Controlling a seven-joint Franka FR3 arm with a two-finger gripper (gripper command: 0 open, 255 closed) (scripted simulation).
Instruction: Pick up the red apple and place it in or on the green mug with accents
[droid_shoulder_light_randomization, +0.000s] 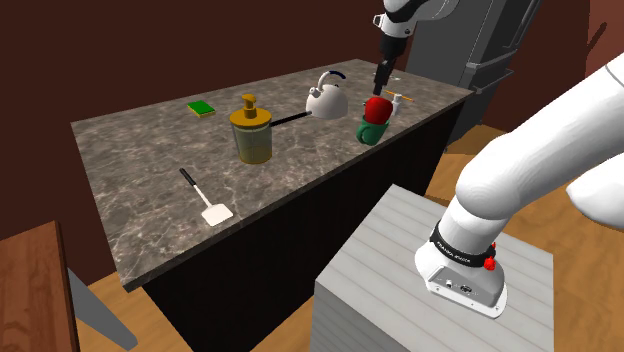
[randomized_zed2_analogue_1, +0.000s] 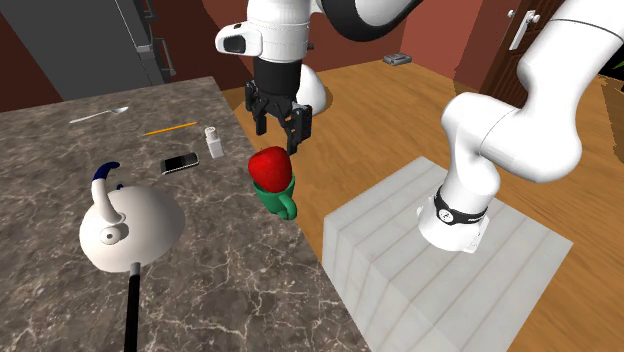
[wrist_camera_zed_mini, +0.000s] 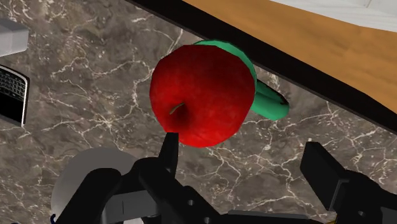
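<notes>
The counter (droid_shoulder_light_randomization: 150, 190) looked like polished stone, grey-brown with fine white veins and a faint sheen. In the middle of the wrist view the apple (wrist_camera_zed_mini: 200, 95) had smooth, glossy red skin, and the mug (wrist_camera_zed_mini: 267, 105) was plain green, smooth and nearly matt. The kettle (randomized_zed2_analogue_1: 135, 230) at the second exterior view's lower left was white, smooth and lightly shiny. The floor (randomized_zed2_analogue_1: 380, 100) showed wood grain. The stand (randomized_zed2_analogue_1: 400, 250) was pale grey, ribbed like boards. The end effector (randomized_zed2_analogue_1: 280, 135) was matt black and the arm (randomized_zed2_analogue_1: 520, 130) glossy white.

Home kitchen: marble-look counter (droid_shoulder_light_randomization: 140, 170), white kettle (droid_shoulder_light_randomization: 327, 101), spatula (droid_shoulder_light_randomization: 213, 212), grey fridge (droid_shoulder_light_randomization: 500, 50), wooden floor (randomized_zed2_analogue_1: 400, 110).
</notes>
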